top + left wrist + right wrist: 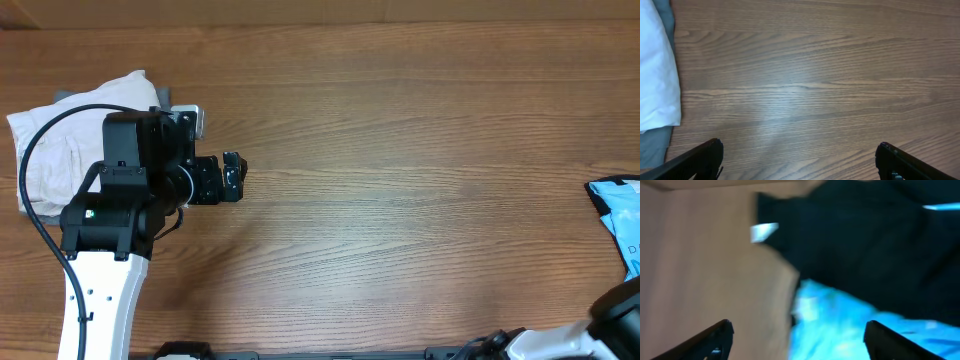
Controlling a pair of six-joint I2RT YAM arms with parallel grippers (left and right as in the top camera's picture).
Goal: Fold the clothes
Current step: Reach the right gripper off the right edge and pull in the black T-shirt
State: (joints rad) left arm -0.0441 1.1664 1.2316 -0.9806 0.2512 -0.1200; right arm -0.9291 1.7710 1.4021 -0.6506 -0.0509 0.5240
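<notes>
The left end effector (800, 152) is hanging open over the wooden table (815, 75); the right end effector (799, 330) is standing open above the black T-shirt (865, 245).

The folded off-white fabric garment (60, 140) lies at the far left of the brown wooden desk (400, 150), with the left tool (232, 177) just to its right over bare wood. The light blue printed item (620, 215) sits at the desk's right edge, well apart from the garment. In the right wrist view the plain black soft-fabric T-shirt (865, 240) lies behind that item, its edge meeting it.
</notes>
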